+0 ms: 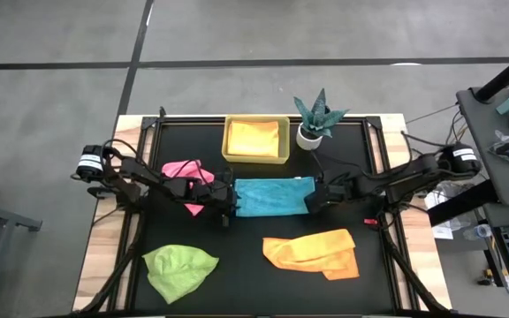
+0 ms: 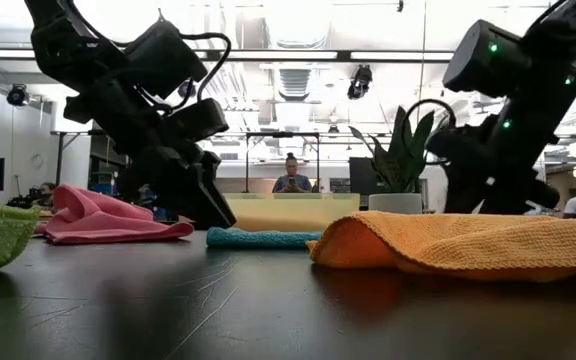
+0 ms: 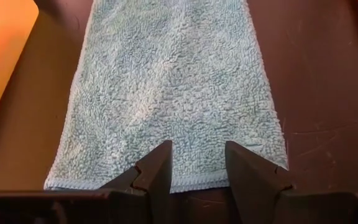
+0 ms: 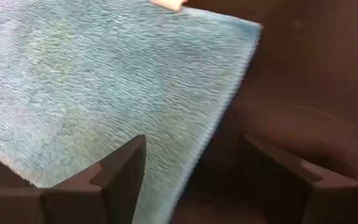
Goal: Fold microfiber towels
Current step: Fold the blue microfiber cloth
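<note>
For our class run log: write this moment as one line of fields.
step: fold blue towel | left gripper: open at its left edge | right gripper: open at its right edge | towel: flat

Bare desk [image 1: 246,265] lying open between green towel [image 1: 180,268] and orange towel [image 1: 315,252], left tool [image 1: 227,201] and right tool [image 1: 312,199] flanking blue towel [image 1: 270,196], tray [image 1: 256,140] and plant [image 1: 315,119] crowding the far edge, pink towel [image 1: 187,171] sitting under the left arm.

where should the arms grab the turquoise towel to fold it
Probably by its two short ends: the turquoise towel lies flat between the arms. The left gripper is open over one hem; the right gripper is open at the opposite end's corner. Each can pinch an edge from its own side.
</note>
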